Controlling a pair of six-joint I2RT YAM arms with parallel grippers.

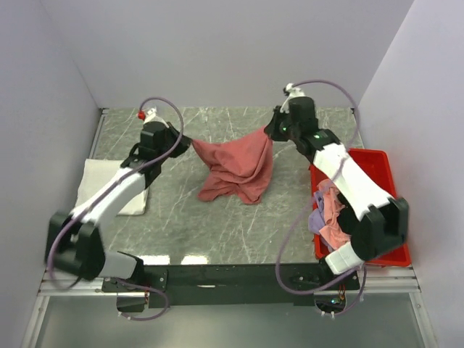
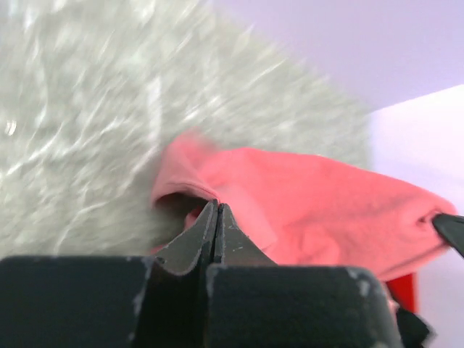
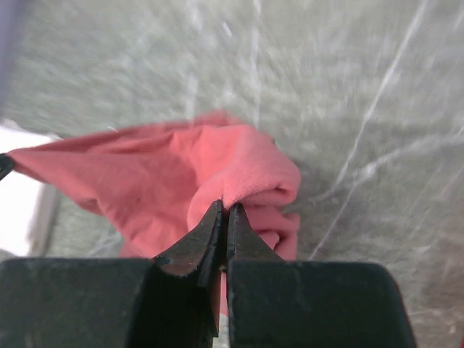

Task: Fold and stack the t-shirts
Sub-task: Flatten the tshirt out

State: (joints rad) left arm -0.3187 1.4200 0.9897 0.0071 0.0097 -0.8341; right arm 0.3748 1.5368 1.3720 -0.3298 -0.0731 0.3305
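The large dusty red soft cotton t-shirt [image 1: 235,168] hangs over the middle of the grey marbled desk [image 1: 217,232], a little toward 12 o'clock in the top view. Its upper edge is stretched between two held corners, one at 10 o'clock and one at 1 o'clock. The rest sags in loose folds toward 6 o'clock. Whether the lowest folds touch the desk cannot be told.

The left jaws are clenched on the 10 o'clock corner, and the left wrist view shows them pressed together with a fold of red cloth pinched at the tips. The right jaws are clenched on the 1 o'clock corner, and the right wrist view shows a bunched roll of the cloth nipped between them.

At 9 o'clock a folded white cotton t-shirt [image 1: 93,181] lies flat on the desk, partly under the left arm [image 1: 116,192]. At 4 o'clock stands a rigid bright red plastic tray [image 1: 378,163] holding a crumpled heap of light pink and lavender t-shirts [image 1: 332,212], with the right arm [image 1: 351,185] reaching over it.
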